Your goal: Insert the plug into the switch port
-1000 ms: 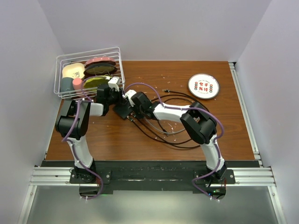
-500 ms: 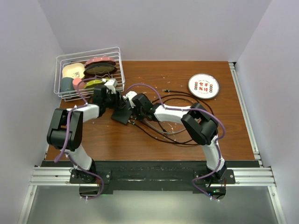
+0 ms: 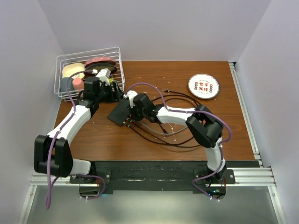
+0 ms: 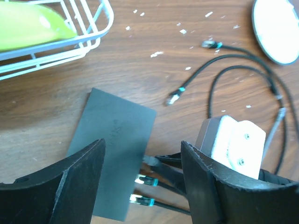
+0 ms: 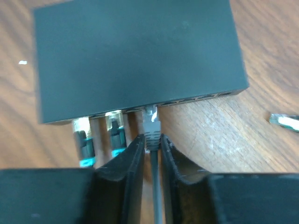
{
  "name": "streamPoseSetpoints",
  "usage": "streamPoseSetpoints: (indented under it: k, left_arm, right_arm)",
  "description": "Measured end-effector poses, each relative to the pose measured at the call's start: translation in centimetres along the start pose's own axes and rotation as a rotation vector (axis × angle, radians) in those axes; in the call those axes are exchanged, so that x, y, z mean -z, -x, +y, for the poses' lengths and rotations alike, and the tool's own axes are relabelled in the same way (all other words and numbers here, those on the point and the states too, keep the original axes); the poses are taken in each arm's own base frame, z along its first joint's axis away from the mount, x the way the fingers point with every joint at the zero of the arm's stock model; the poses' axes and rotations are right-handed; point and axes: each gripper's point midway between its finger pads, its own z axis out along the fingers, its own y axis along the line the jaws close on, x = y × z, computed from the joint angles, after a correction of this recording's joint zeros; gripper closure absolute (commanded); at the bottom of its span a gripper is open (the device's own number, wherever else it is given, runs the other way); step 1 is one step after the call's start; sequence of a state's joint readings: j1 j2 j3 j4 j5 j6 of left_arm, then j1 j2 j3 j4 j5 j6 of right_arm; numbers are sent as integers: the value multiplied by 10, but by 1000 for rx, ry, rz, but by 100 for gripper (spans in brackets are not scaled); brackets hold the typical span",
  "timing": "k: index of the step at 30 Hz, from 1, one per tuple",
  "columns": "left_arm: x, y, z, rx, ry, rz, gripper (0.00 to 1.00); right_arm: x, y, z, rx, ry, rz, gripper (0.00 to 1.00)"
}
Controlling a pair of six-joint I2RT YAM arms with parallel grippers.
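right hand opens around the plug, pointing left, tip at the switch port; left hand spread wide, empty, near the black box.

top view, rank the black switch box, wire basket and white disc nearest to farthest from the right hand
1. black switch box: just left of the right hand
2. wire basket: far-left corner of the table
3. white disc: far right side
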State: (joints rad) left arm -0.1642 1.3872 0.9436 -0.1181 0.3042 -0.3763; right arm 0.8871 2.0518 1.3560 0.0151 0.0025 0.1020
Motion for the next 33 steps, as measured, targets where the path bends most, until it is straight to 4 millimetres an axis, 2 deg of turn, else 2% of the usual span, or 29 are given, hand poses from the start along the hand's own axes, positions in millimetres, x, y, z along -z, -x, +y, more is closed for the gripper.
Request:
streamPoseSetpoints:
  k: [5, 8, 10, 14, 18, 22, 26, 33]
  left_arm:
    - [30, 28, -27, 12, -79, -128, 27]
    - [51, 31, -39, 8, -133, -215, 27]
    - [55, 26, -42, 11, -157, -234, 27]
    - [46, 7, -36, 30, -159, -184, 27]
    - [41, 1, -34, 34, -160, -164, 27]
    - [42, 1, -35, 32, -164, -163, 27]
    - [42, 1, -35, 31, -167, -162, 27]
    - [41, -1, -34, 17, -164, -156, 27]
  right_arm:
    - [25, 16, 6, -11, 9, -37, 44]
    - [38, 29, 6, -13, 1, -63, 35]
    - [47, 35, 5, -16, -12, -75, 34]
    - [60, 48, -3, -36, -66, -107, 35]
    - [69, 49, -18, -63, -152, -118, 35]
    - [77, 38, -37, -92, -262, -104, 37]
    - [82, 16, -57, -127, -364, -56, 39]
    - [83, -6, -90, -204, -449, -4, 43]
